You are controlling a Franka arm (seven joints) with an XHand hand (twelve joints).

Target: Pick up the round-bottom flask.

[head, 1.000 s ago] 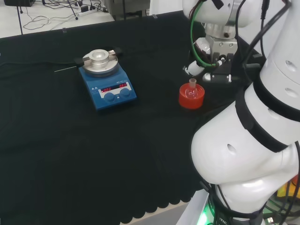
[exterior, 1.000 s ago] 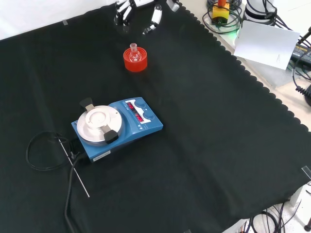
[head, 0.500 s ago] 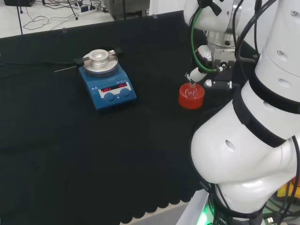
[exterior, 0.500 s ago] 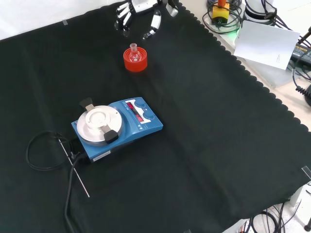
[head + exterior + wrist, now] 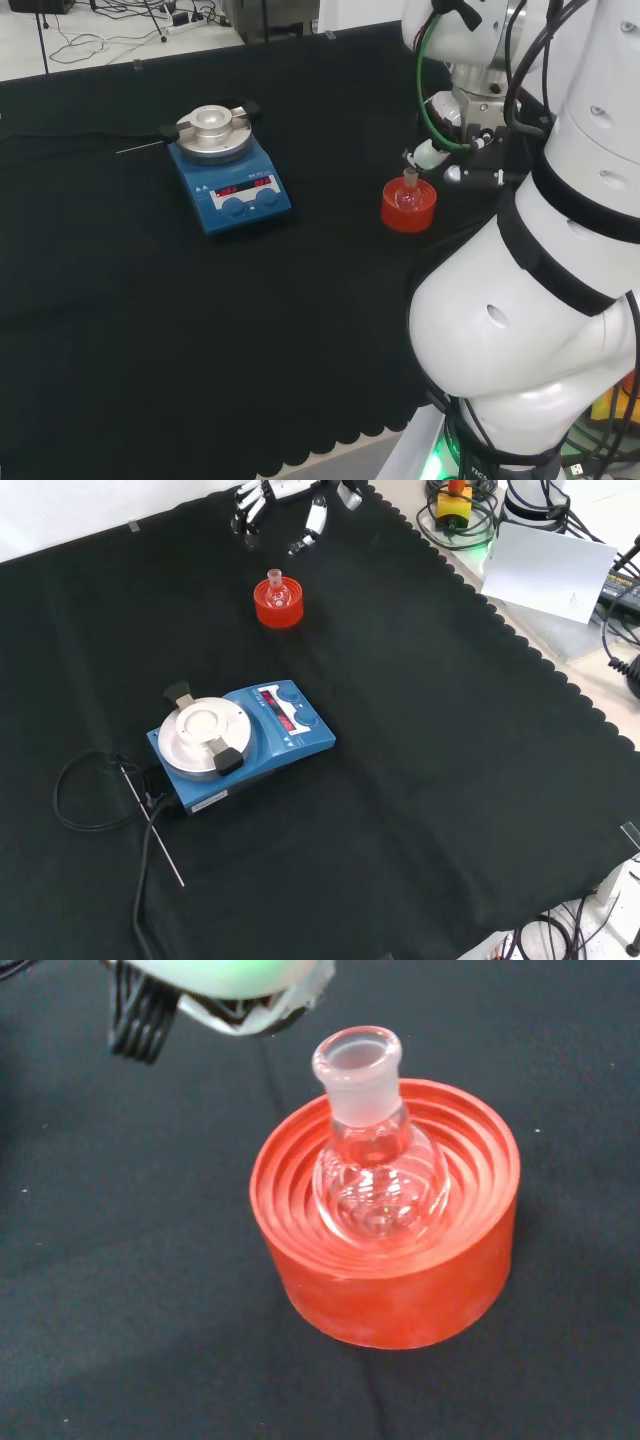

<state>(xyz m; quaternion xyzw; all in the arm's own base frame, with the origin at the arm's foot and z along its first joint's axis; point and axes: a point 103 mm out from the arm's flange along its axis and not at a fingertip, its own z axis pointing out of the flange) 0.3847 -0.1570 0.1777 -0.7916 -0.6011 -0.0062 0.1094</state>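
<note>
While the black-and-white hand (image 5: 285,505) hovered with fingers spread and empty, the small clear glass round-bottom flask (image 5: 375,1165) sat upright in its red ribbed ring stand (image 5: 390,1280); likely light, slippery, fragile, best gripped at the neck.

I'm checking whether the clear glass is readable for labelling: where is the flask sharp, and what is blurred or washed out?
Wrist view: flask sharp on the red stand, small highlights on the glass, a blurred white part of the hand at the edge. Front view: flask small, hand's fingers spread beyond it. Head view: flask faint against the stand.
</note>
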